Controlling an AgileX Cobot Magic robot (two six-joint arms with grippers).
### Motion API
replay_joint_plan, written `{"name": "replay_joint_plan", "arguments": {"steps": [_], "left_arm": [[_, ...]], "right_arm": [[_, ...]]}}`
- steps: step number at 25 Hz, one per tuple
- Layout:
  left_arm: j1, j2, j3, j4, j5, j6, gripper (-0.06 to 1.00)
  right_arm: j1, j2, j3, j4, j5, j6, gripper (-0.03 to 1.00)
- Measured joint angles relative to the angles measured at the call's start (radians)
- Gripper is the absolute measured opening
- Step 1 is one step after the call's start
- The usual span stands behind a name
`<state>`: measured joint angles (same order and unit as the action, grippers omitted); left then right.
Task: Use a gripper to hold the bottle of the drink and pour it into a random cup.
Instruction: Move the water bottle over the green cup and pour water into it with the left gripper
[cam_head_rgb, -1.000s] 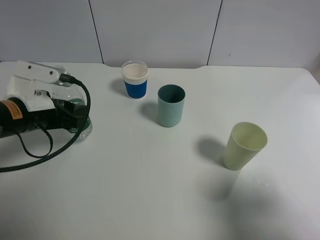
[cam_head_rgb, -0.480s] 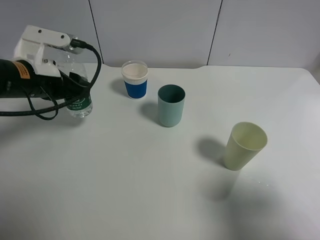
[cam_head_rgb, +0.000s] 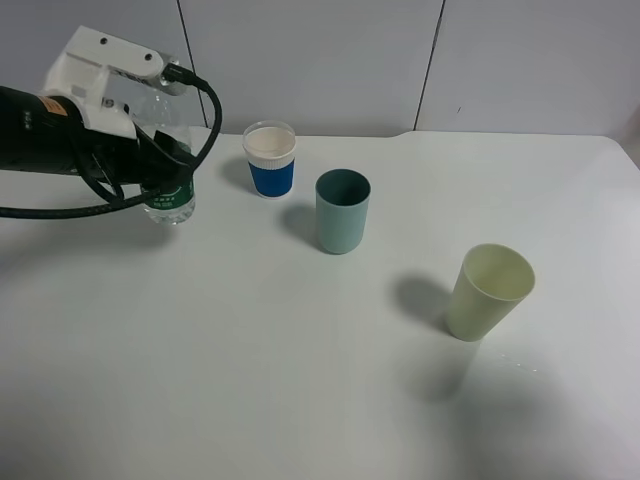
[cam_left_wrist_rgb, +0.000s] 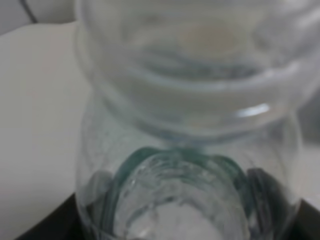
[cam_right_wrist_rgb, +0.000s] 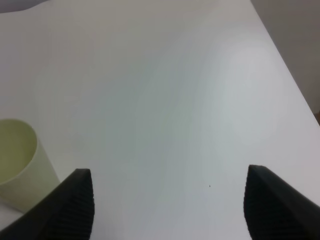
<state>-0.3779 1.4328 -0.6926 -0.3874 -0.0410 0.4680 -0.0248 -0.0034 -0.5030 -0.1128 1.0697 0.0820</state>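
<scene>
The bottle (cam_head_rgb: 172, 207) is upright, clamped in the left pincer (cam_head_rgb: 165, 172), whose black fingers press on its dark green label band. Its open neck rises beside the pincer's white housing. The left wrist view (cam_left_wrist_rgb: 185, 125) looks down at it from very close (blurred, but the mouth has no cap). Its base hangs above the table (cam_head_rgb: 250, 380).

A black cable (cam_head_rgb: 210, 110) loops from the top of the pincer and down round its far side. Just beyond the pincer's fingertips stands the blue cup (cam_head_rgb: 270, 160) with a white rim, near but apart from the bottle. Past that, further from the pincer, is the teal cup (cam_head_rgb: 342, 210). The pale yellow cup (cam_head_rgb: 490, 290) stands well away from the left pincer.

The right pincer (cam_right_wrist_rgb: 172, 210) has its jaws wide apart with bare table between them; the pale yellow cup (cam_right_wrist_rgb: 15, 160) sits just outside one finger.
</scene>
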Motion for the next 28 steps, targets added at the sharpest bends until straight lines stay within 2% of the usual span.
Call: {"name": "replay_joint_plan", "arguments": {"steps": [8,11,14,18,23,25,28], "left_arm": [[-0.115,0.0,0.0,-0.531,-0.12,0.552,0.54],[-0.166,0.0,0.0,-0.715,-0.211,0.75,0.54],[-0.21,0.0,0.0,-0.851,-0.331,0.898,0.54],[-0.224,0.0,0.0,-0.962,-0.431,0.991,0.54],[-0.224,0.0,0.0,-0.994,-0.462,1.001,0.54],[-0.23,0.0,-0.012,-1.035,-0.478,1.019,0.54],[-0.253,0.0,-0.043,-1.133,-0.54,1.122,0.54]], "right_arm": [[0.0,0.0,0.0,0.0,0.0,0.0,0.63],[0.0,0.0,0.0,0.0,0.0,0.0,0.63],[0.0,0.0,0.0,0.0,0.0,0.0,0.63],[0.0,0.0,0.0,0.0,0.0,0.0,0.63],[0.0,0.0,0.0,0.0,0.0,0.0,0.63],[0.0,0.0,0.0,0.0,0.0,0.0,0.63],[0.0,0.0,0.0,0.0,0.0,0.0,0.63]]}}
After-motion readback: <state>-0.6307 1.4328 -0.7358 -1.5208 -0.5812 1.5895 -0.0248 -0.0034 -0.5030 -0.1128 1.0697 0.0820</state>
